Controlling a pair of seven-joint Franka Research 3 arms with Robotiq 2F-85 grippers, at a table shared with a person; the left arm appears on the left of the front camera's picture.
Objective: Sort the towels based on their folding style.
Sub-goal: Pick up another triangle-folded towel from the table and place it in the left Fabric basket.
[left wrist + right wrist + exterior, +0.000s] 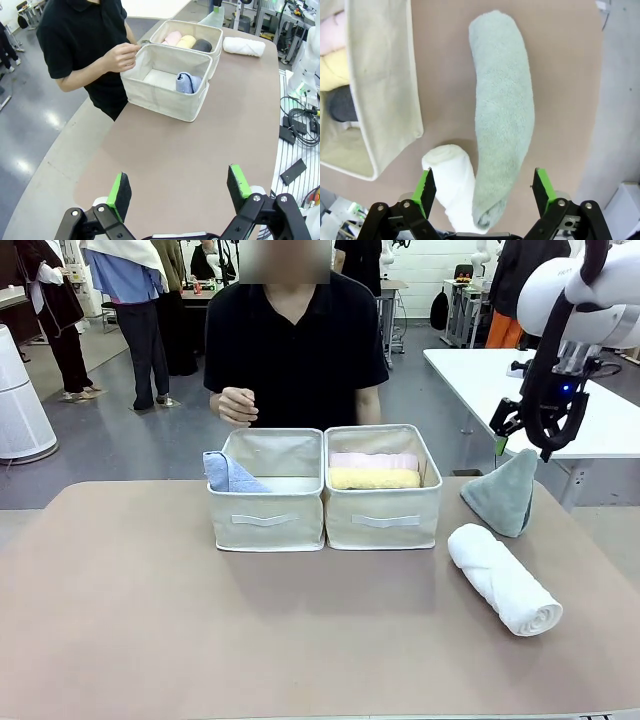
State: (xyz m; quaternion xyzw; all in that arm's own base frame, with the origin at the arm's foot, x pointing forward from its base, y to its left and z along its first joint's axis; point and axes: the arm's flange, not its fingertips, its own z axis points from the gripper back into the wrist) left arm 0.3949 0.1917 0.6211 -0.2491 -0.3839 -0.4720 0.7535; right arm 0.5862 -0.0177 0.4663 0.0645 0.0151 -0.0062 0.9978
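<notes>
**Entry: towel sort, present state**

**Filed (judged done), four of six**
- Bin of rolls [383, 518]: pink towel [173, 37], yellow towel [187, 41] and dark grey towel [202, 45], all rolled and lying side by side.
- Bin of cones [265, 520]: light blue towel [187, 82], alone in one corner.

**Outstanding, two of six**
- Grey-green towel [503, 495]: cone fold, upright on the table [150, 620], directly beneath the right gripper [522, 445]. By its shape it belongs with the light blue one.
- White towel [503, 578]: rolled, lying on the table below that gripper and just beside the cone. Whether the two touch cannot be told. It looks due for the bin of rolls.

**Right gripper**
- Jaws at full spread, nothing held.
- It hangs close over the cone's tip, and in the wrist view its pads stand either side of the cone. No contact is evident.
- The bin of rolls stands beside it. The bin of cones lies beyond that, farther from this gripper.

**Left gripper** [179, 186]
- Jaws wide, nothing held or touched.
- It sits over bare table, with both bins well ahead of it and the bin of cones the nearer.

**Also present**
- A person's hand [237, 405], at the far rim of the bin of cones, well apart from both grippers.
</notes>
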